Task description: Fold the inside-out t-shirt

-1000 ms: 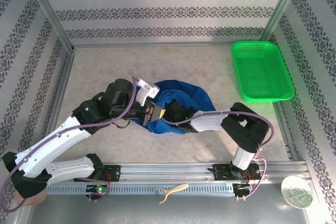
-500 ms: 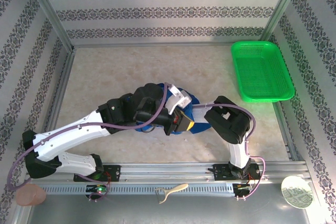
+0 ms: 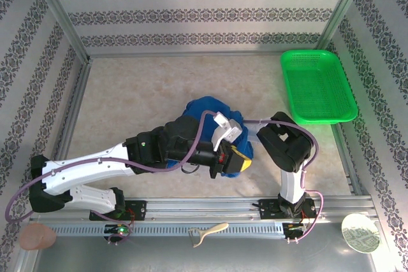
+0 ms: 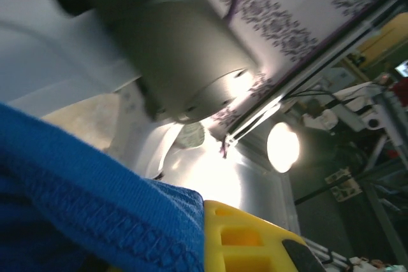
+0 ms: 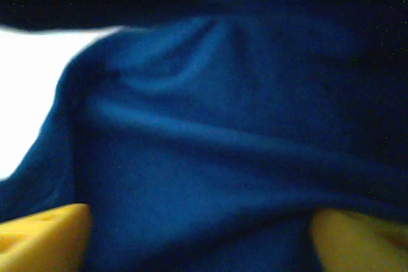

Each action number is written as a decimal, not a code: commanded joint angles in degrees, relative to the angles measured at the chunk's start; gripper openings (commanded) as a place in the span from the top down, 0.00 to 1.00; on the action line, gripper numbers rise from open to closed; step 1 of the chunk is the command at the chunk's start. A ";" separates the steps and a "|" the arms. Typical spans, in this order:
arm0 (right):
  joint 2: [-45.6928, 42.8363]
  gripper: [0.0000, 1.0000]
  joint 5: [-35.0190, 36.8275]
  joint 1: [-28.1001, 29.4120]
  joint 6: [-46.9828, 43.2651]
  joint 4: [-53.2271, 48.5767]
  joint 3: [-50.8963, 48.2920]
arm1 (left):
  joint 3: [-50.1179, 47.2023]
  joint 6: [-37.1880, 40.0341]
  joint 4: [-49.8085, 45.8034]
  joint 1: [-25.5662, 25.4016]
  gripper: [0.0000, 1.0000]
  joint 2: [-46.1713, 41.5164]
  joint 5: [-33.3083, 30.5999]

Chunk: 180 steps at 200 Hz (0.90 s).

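— Where is the shirt [image 3: 203, 110]?
— Bunched mid-way across the table [image 3: 127, 93]. The left gripper [image 3: 236, 158] clamps its hem; the right gripper [image 5: 204, 246] gapes, with cloth loose between its fingers.
— I'd close the right on an edge, then stretch it flat.

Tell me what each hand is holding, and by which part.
The left hand is shut on the t-shirt at a stitched hem. The right hand is open; cloth lies loose between its fingers.
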 commanded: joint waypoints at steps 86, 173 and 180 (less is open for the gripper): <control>4.02 0.11 -3.58 -3.49 -3.60 -24.06 5.88 | -2.69 0.70 7.06 -0.44 1.00 -4.53 -3.87; 18.55 0.06 -2.08 1.12 -4.94 -50.70 18.71 | -6.29 -1.71 11.28 1.78 1.00 -7.31 -8.36; 19.15 0.10 -2.53 1.41 -4.96 -50.78 18.50 | -6.47 -1.86 11.36 1.96 1.00 -7.56 -8.65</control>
